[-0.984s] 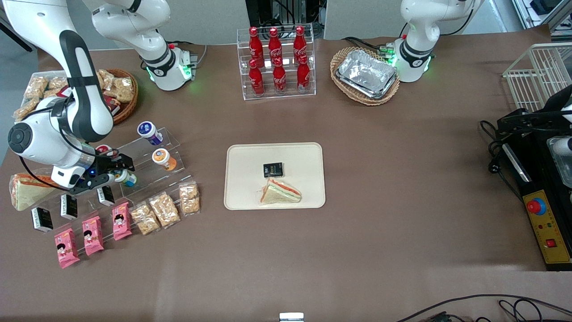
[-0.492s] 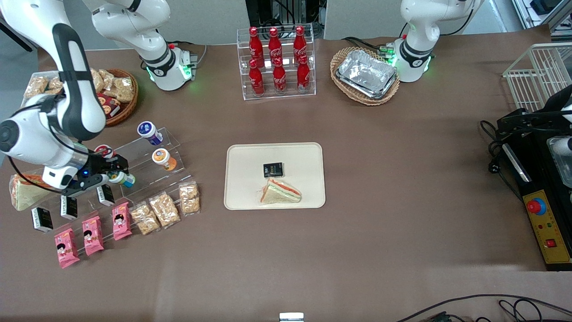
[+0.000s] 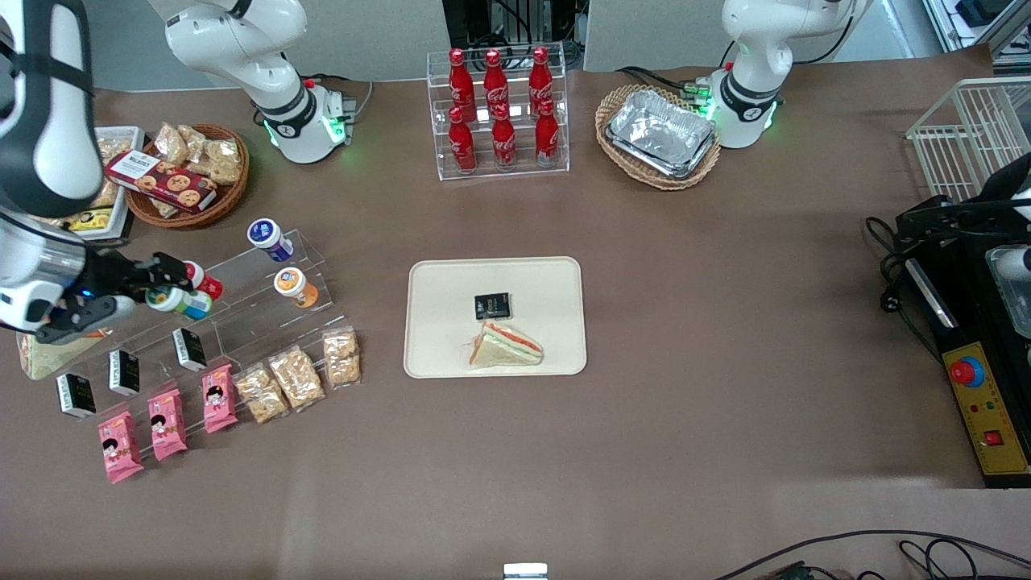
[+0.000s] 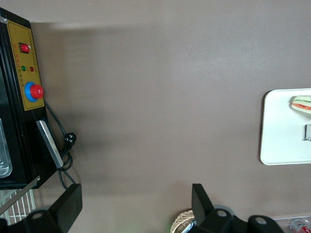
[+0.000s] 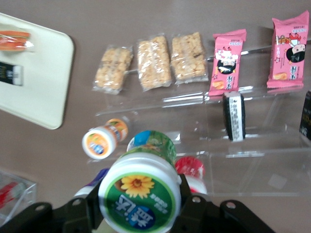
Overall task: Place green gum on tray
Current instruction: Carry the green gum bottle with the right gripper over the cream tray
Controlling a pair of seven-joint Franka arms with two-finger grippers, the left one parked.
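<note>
Lifted since a second ago, the small green gum canister with a green-and-white flower lid and teal body (image 3: 179,301) is now clear of the clear acrylic stepped display stand (image 3: 266,310), where it earlier rested on a lower step. The right arm's black two-finger gripper (image 3: 153,283) has its jaws held fairly wide on the sides of the canister's lid, carrying it above the stand's end that is farther from the tray. The right wrist view shows the lid (image 5: 139,196) filling the space between the jaws, held square.

Just beside it on the stand are a red-lidded canister (image 3: 201,281), an orange-lidded canister (image 3: 293,286) and a blue-lidded canister (image 3: 268,237).

The large cream-beige rectangular tray with rounded corners (image 3: 439,322) lies well apart on the brown worktop (image 3: 725,322), toward the parked arm's end from the stand. It already holds a triangular wrapped sandwich (image 3: 505,346) and a small black packet (image 3: 492,305).

To do this carry well, the canister should probably stay high enough to pass over the orange-lidded canister, then come down onto bare tray surface, away from the sandwich and packet, before release.
</note>
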